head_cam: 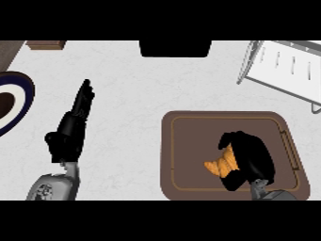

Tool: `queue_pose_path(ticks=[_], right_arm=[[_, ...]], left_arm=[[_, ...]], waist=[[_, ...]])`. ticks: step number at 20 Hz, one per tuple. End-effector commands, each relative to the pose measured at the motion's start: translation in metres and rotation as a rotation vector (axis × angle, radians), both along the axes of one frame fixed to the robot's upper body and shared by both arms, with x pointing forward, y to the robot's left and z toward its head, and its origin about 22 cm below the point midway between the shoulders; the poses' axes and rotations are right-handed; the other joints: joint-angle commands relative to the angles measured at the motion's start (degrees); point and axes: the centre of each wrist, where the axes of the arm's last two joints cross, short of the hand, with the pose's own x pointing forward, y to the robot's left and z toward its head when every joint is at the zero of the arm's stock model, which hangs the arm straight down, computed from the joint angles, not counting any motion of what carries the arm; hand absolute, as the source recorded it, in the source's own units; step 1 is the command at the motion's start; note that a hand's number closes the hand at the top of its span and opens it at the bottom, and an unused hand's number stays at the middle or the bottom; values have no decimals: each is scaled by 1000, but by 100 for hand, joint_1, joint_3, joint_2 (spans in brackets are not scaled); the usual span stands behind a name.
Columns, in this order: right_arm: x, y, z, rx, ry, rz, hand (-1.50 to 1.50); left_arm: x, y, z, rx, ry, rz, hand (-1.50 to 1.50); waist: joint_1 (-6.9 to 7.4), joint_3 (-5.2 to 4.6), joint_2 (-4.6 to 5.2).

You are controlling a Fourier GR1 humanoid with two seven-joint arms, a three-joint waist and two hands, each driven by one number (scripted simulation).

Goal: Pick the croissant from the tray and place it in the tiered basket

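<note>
Head view: the right hand is over the brown tray, its fingers curled round the orange croissant, which shows at the hand's left side, inside the tray's rim. Whether the croissant is lifted off the tray cannot be told. The wire basket stands at the counter's far right, apart from the tray. The left hand rests at the left, fingers straight and holding nothing. A dark-rimmed plate lies at the left edge.
</note>
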Motion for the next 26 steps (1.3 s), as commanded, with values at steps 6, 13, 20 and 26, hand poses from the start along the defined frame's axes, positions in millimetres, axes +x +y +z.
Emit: queue_pose_path(ticks=[6,13,20,26], right_arm=[[49,5,8,-167,24,-140,150],[123,12,26,-361,213,-491,150],[165,22,96,-424,28,-618,150],[164,34,186,-410,-177,-671,150]], left_arm=[[-2,-3,-9,18,0,-14,0],[5,-2,-3,16,-18,-40,0],[8,14,3,11,-5,-4,0],[3,0,-6,3,0,2,0]], waist=[[69,33,53],[329,34,138],[87,34,46],[-16,32,9]])
